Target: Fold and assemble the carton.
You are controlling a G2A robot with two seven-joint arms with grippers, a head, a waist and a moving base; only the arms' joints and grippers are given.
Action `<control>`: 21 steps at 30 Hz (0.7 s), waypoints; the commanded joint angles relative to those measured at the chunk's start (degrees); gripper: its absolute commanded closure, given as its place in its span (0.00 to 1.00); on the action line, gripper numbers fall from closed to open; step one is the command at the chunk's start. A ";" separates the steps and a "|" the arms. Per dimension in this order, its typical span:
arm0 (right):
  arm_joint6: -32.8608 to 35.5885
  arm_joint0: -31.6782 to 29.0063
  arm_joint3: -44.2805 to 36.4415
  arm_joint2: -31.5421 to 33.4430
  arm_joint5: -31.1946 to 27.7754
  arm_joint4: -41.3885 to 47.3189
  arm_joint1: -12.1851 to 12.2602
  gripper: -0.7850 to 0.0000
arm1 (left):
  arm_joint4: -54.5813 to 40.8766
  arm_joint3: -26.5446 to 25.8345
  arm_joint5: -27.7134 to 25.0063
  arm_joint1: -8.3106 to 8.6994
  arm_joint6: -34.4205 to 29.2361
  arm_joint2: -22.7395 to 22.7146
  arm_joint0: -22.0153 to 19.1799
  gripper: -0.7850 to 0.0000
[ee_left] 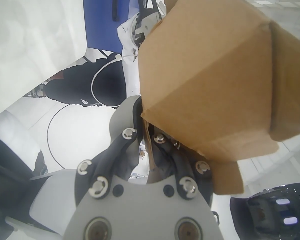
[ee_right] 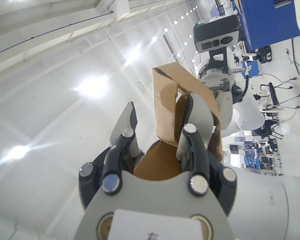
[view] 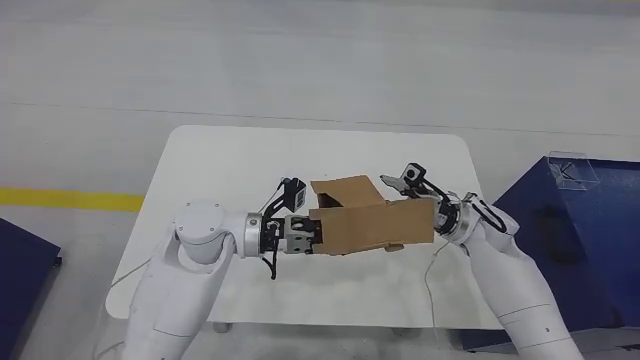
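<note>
A brown cardboard carton (view: 375, 222) is held lengthwise in the air over the white table (view: 250, 160), partly formed, with loose flaps at both ends. My left gripper (view: 308, 234) is at its left end and is shut on a thin end flap (ee_left: 148, 136); the carton's body (ee_left: 204, 76) rises just beyond the fingers. My right gripper (view: 437, 218) is at the other end. There its fingers (ee_right: 130, 118) stand apart, with a folded flap (ee_right: 164, 111) between them. The flap rests close against one finger, and the other finger is free of it.
A blue cabinet (view: 575, 230) stands off the table's right side, with a clear plastic box (view: 570, 168) on top. Bare table surface lies behind and to both sides of the carton. Yellow floor lines (view: 70, 198) run past the table.
</note>
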 commanded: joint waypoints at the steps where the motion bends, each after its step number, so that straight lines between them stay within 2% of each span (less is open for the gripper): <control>1: -0.16 0.03 0.01 -0.17 -0.01 -0.07 0.00 0.52 | -0.44 -0.05 -0.22 0.20 0.03 0.05 -0.01 1.00; 7: 0.31 -0.26 -0.50 -0.74 0.33 -0.12 0.04 0.53 | -1.28 -0.06 -1.42 0.75 -0.17 0.68 -0.22 1.00; 13: 3.12 -1.67 -2.24 0.37 2.32 2.63 0.35 0.55 | 0.76 -0.43 -4.89 1.28 -0.99 2.82 -0.48 1.00; 21: 5.48 -4.02 -4.92 1.64 4.05 1.01 1.22 0.55 | 0.75 -0.54 -8.76 1.85 0.14 3.82 -0.64 1.00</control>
